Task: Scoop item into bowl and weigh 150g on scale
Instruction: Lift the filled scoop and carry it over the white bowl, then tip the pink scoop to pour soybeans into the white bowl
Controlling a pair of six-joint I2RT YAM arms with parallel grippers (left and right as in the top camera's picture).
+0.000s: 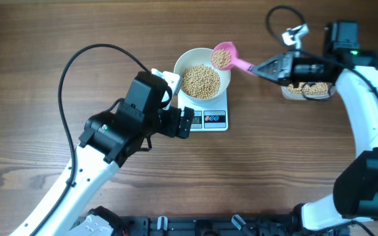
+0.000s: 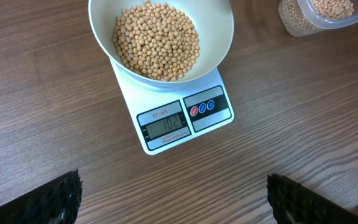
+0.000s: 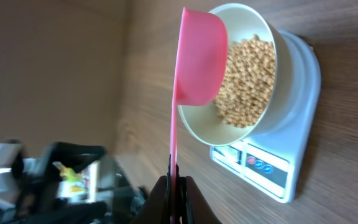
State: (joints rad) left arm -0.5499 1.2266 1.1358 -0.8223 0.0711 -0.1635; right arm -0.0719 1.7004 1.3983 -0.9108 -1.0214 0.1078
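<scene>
The white bowl [image 1: 178,69] [image 2: 221,45] [image 3: 283,65] stands on the small white scale [image 1: 213,120] [image 2: 185,119] [image 3: 298,127] and holds a heap of tan beans [image 1: 201,81] [image 2: 157,40] [image 3: 248,81]. The display reads 102. A pink scoop [image 1: 223,58] [image 3: 197,56] with beans in it hangs over the bowl's upper right rim. My right gripper [image 1: 259,68] [image 3: 176,186] is shut on its handle. My left gripper [image 1: 188,122] [image 2: 174,200] stands open beside the scale's front, holding nothing.
A clear plastic tub [image 1: 307,90] [image 2: 319,15] with more beans sits right of the scale, under the right arm. A black cable [image 1: 77,59] loops over the table at the left. Bare wood lies in front of the scale.
</scene>
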